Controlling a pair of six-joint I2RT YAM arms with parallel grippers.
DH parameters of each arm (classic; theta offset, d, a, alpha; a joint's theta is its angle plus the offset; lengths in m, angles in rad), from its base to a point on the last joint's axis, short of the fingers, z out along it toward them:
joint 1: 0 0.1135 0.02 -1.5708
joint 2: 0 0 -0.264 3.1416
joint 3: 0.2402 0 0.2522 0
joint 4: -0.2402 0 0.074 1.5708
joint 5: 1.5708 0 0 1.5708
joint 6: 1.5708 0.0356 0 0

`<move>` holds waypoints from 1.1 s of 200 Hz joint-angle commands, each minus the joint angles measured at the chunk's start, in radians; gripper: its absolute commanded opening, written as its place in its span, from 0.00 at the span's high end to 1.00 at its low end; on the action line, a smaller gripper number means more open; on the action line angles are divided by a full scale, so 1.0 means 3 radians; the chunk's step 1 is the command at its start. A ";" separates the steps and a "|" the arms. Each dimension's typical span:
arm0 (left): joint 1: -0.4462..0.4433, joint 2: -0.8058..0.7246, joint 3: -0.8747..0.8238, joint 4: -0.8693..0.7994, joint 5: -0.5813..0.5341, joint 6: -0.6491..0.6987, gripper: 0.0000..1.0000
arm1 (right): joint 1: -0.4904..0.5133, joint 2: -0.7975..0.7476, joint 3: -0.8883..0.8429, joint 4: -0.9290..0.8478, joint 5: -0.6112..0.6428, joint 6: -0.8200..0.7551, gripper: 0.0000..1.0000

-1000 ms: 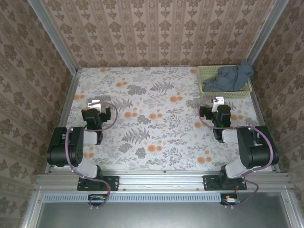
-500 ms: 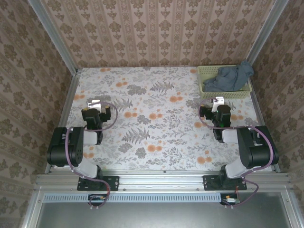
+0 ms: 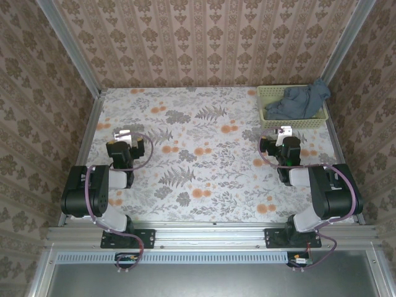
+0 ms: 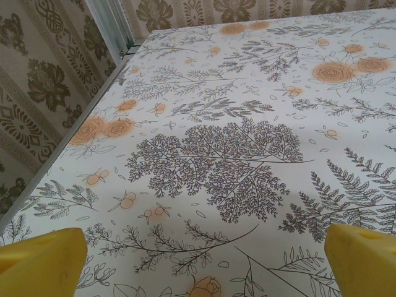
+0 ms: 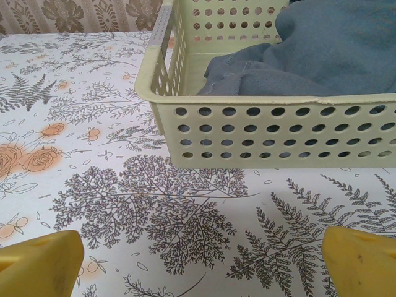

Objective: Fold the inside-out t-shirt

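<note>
About halfway back over the floral table, the left gripper [image 3: 122, 135] and right gripper [image 3: 284, 131] stand wide open and empty, unmoved since a second ago. Just beyond the right one, the inside-out t-shirt [image 3: 301, 100] lies bunched in a pale green basket [image 3: 265, 106].

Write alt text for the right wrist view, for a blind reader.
A crumpled blue-grey t-shirt lies bunched in a pale green perforated basket on a floral-print table. The right end effector is open and empty, just short of the basket, with its yellow fingertips in the lower corners of the frame.
</note>
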 commanded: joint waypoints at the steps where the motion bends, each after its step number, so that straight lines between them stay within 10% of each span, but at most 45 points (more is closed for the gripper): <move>1: 0.0015 -0.0043 0.0030 -0.0015 0.0039 -0.0065 0.00 | 0.0017 0.0005 0.0012 0.0078 0.0040 0.0007 0.00; 58: -0.0049 -0.0138 -0.0024 0.0041 0.0068 0.0067 0.00 | 0.0017 -0.0009 -0.0012 0.0115 0.0005 -0.0012 0.00; 126: -0.1233 -0.1294 -0.0163 -0.0417 -0.1026 0.0751 0.00 | 0.0392 -0.1369 -0.0319 -0.0454 -0.0032 -0.0399 0.00; 157: -0.1317 -0.1926 0.0124 -0.1414 -0.0909 -0.0134 0.00 | 0.0398 -0.2110 0.0181 -0.1616 -0.0378 -0.0076 0.00; 187: -0.1270 -0.2343 0.0566 -0.3076 -0.1329 -0.1993 0.00 | 0.0394 -0.2269 0.0788 -0.2423 -0.0121 0.0791 0.00; 220: -0.0809 -0.2658 0.0649 -0.3721 -0.0321 -0.2180 0.00 | 0.0328 -0.2074 0.1238 -0.3166 0.0084 0.1166 0.00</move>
